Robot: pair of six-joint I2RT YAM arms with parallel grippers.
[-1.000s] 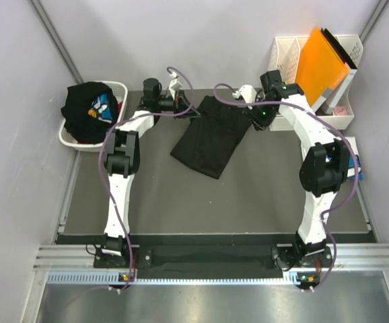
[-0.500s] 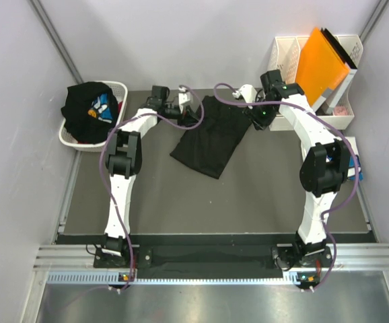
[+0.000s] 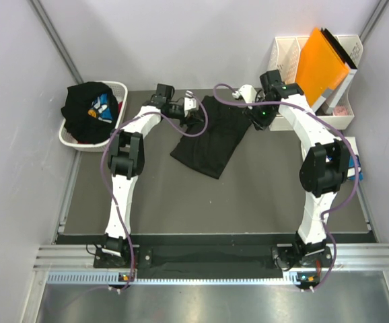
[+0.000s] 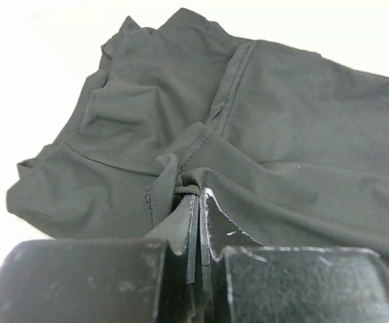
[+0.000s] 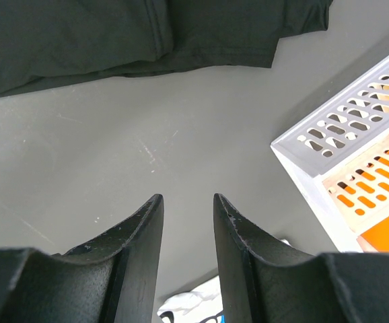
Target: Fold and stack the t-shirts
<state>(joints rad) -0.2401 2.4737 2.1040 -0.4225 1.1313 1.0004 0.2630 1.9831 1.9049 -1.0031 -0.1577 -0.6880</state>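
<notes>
A soft black cotton t-shirt (image 3: 211, 138) lies slanted across the upper middle of the dark grey table mat (image 3: 154, 195), drawn into a long, narrow shape that looks only part-folded. Its hem and sleeve are rumpled in the left wrist view. The left gripper (image 3: 193, 111), at the shirt's upper left corner, has its fingers pressed together on a pinch of seamed black fabric (image 4: 194, 185). The right gripper (image 3: 243, 94) hangs at the shirt's upper right edge with its fingers parted and nothing between them, over bare mat just below the cloth in its own view (image 5: 186, 202). By the look of it the job is in its early stages: this shirt needs more folds, and no stack of black shirts shows on the mat. At upper left, a white plastic laundry basket (image 3: 80, 142) holds a bundled black tee with a blue-and-white print (image 3: 90, 108), unfolded and waiting. At upper right, a white perforated desk organiser (image 3: 282, 50) holds an upright orange folder (image 3: 322, 57). A white-and-blue item (image 3: 357, 168) peeks out at the right edge behind the right arm, too hidden to say what it is.
</notes>
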